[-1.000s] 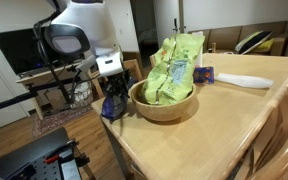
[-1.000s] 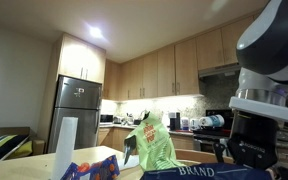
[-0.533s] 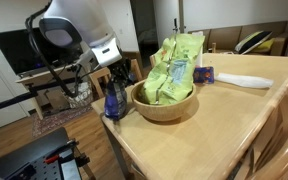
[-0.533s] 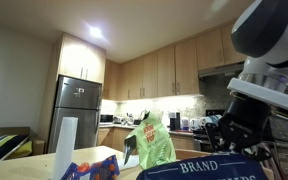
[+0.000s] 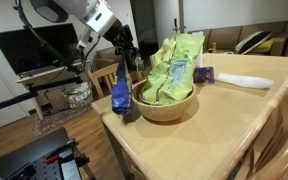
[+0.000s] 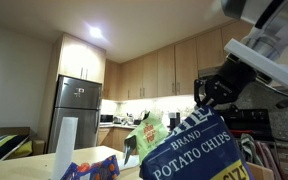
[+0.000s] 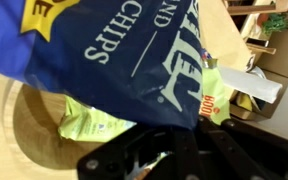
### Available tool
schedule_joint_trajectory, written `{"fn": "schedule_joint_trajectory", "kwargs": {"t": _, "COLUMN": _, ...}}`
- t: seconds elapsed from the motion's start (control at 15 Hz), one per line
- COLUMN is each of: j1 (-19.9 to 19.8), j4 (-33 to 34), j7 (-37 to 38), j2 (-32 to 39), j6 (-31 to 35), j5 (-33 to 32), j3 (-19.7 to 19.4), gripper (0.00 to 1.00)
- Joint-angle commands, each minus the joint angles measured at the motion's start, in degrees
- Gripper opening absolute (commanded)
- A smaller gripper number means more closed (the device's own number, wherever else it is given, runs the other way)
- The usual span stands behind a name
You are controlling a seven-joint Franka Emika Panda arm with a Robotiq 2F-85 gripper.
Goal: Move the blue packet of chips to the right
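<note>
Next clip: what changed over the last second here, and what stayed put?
The gripper closed on the top of the blue packet of chips and lifted it. The packet, earlier slumped low at the table edge, is now held upright beside the wooden bowl. Unchanged: the bowl, the green packets in it, and the small blue packet behind.

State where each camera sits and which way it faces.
In an exterior view: raised beyond the table corner, looking down at the wooden bowl; arm and end effector show, shut on the blue packet of chips.
In an exterior view: low at table height, facing kitchen cabinets past the packet; end effector shows.
Wrist view: looks down past the packet onto the bowl; end effector parts at the bottom edge.
Shared: all show the packet and green packets.
</note>
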Motion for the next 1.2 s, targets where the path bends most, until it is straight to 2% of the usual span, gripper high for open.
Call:
{"fn": "schedule_joint_trajectory", "kwargs": {"t": 0.0, "j1": -0.84, "j4": 3.36, "j7": -11.55, "j2": -2.5, "j6": 0.63, "j5": 9.01, "j3": -0.93, "gripper": 0.0}}
{"fn": "schedule_joint_trajectory", "kwargs": {"t": 0.27, "j1": -5.03, "j4": 5.34, "j7": -26.78, "j2": -3.75, "j6": -0.73, "j5": 19.93, "j3": -0.07, "gripper": 0.0}}
{"fn": "schedule_joint_trajectory", "kwargs": {"t": 0.47, "j1": -11.64, "j4": 7.03, "j7": -41.06, "j2": -5.18, "j6": -1.72, "j5": 28.01, "j3": 2.75, "gripper": 0.0}}
{"fn": "schedule_joint_trajectory", "kwargs": {"t": 0.73, "j1": -25.34, "j4": 6.43, "j7": -59.61, "j2": -7.66, "j6": -8.0, "j5": 40.29, "j3": 10.57, "gripper": 0.0}}
{"fn": "schedule_joint_trajectory", "kwargs": {"t": 0.93, "j1": -37.47, "j4": 3.34, "j7": -74.62, "j2": -9.35, "j6": -17.35, "j5": 53.07, "j3": 18.31, "gripper": 0.0}}
{"fn": "schedule_joint_trajectory", "kwargs": {"t": 1.07, "j1": -43.12, "j4": 0.62, "j7": -84.82, "j2": -9.2, "j6": -24.72, "j5": 61.92, "j3": 22.26, "gripper": 0.0}}
{"fn": "schedule_joint_trajectory", "kwargs": {"t": 1.13, "j1": -44.47, "j4": -0.64, "j7": -90.05, "j2": -8.32, "j6": -28.22, "j5": 66.53, "j3": 23.43, "gripper": 0.0}}
